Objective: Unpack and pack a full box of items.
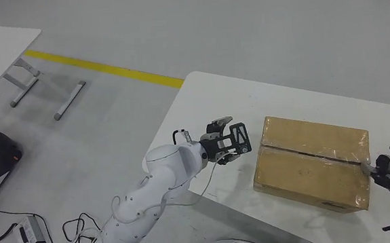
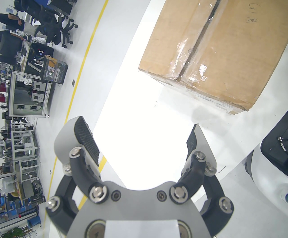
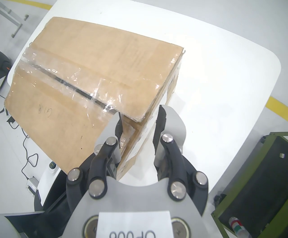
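Brown cardboard dominates the scene: a closed box [image 1: 313,161] is set flat on the white surface [image 1: 207,100], toward the robot's right side of it. Its two top flaps are met in a dark seam [image 3: 74,86], which is covered with crinkled clear tape [image 3: 40,67].

The left tool [image 1: 234,140] is held over bare surface just off the box's left end, apart from the cardboard. Its ribbed pads [image 2: 86,139] are spread wide, and nothing is held between them.

The right tool [image 1: 376,168] is placed at the opposite end of the box, where the seam runs out. Its fingers are parted: one is set at the taped seam end by the top edge, the other lower beside the end wall, and a frayed flap corner is seen between them. Whether the cardboard is actually touched cannot be told.

A yellow line [image 1: 110,69] is painted across the grey floor beyond the surface.
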Controlling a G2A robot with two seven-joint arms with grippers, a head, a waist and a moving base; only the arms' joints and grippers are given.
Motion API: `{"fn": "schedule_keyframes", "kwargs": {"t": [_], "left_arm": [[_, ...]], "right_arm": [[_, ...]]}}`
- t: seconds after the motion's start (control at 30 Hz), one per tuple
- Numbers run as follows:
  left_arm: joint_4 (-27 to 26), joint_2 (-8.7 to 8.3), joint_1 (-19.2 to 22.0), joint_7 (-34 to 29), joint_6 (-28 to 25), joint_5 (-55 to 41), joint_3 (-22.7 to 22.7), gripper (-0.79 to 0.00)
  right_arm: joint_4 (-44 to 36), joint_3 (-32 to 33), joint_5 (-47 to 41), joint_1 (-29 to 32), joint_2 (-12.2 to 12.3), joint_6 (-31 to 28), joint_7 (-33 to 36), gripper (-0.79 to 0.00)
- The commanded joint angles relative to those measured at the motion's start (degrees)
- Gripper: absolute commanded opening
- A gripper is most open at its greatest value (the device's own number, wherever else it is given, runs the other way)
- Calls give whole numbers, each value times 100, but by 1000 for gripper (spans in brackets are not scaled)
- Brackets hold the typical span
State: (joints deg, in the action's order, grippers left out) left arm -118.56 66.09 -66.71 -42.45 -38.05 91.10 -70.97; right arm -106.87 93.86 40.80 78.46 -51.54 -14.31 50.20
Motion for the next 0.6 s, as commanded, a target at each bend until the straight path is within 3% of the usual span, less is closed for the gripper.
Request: {"fn": "schedule_keyframes", "kwargs": {"t": [0.0,0.57], "left_arm": [[-19,-4,-12,-7,3,-4,-2,0],[-122,-34,-94,-2,39,19,30,0]], "right_arm": [[-55,80,-51,34,5,27,-12,-379],[-349,854,-354,445,55,66,-114,-385]]}}
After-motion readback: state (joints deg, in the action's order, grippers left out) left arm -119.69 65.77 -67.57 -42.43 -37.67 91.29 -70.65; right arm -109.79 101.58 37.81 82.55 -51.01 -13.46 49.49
